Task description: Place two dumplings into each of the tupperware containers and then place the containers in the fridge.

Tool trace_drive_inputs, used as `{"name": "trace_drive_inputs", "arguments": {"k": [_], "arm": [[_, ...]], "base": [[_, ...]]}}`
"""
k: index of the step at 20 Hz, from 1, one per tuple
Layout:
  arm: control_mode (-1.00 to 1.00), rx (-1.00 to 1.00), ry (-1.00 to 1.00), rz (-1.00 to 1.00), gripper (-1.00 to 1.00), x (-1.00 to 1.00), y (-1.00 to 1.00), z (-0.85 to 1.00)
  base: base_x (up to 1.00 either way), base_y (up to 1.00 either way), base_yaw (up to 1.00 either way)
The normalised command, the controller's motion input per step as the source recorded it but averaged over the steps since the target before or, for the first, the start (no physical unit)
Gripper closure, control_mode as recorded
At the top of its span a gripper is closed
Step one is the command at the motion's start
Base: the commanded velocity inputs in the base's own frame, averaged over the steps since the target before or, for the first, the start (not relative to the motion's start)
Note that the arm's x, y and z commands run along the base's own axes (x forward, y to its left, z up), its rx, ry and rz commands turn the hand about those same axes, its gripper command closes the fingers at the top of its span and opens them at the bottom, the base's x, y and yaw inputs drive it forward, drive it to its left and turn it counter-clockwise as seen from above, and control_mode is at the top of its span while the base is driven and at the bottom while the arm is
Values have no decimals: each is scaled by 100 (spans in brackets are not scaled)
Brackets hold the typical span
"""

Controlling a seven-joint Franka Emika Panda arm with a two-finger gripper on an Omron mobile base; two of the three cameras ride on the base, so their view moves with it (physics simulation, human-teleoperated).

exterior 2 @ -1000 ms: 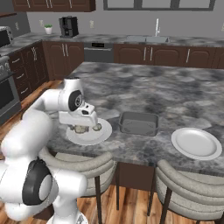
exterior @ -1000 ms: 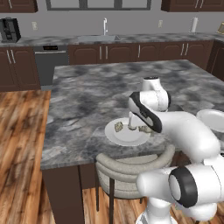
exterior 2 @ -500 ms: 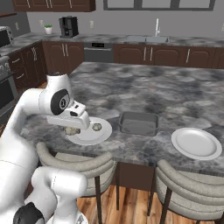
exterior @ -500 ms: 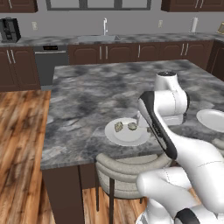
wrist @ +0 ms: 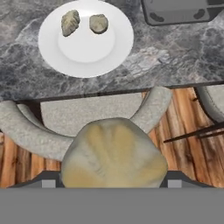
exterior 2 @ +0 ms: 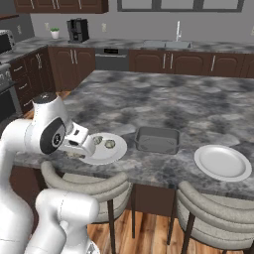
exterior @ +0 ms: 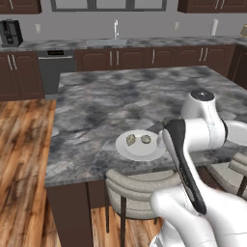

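My gripper is shut on a tan pleated dumpling that looms large at the bottom of the hand view. In the right base view the gripper hangs over the counter's front edge, left of a white plate, with the held dumpling under it. Two more dumplings lie on that plate; they also appear side by side in the left base view. A dark grey tupperware container sits empty just right of the plate. The fridge is out of view.
A second, bare white plate lies at the counter's right end. Grey padded stools stand under the front edge, one directly below the hand. The marble island stretches back towards the sink wall.
The arm has swung and the hand has pulled back from above the plate to the counter's front edge, carrying one dumpling. Plate and grey container have stayed put.
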Motion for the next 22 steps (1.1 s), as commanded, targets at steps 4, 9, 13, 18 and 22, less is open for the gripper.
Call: {"name": "trace_drive_inputs", "arguments": {"k": [4,9,13,18,22], "arm": [[100,0,0,0,100,-16,-1,0],[100,0,0,0,100,0,0,0],[100,0,0,0,100,0,0,0],[100,0,0,0,100,0,0,0],[100,0,0,0,100,0,0,0]], "base": [[-11,-44,-1],[-24,-100,-6],[-48,-100,-9],[-6,-100,-9],[13,-86,-5]]}}
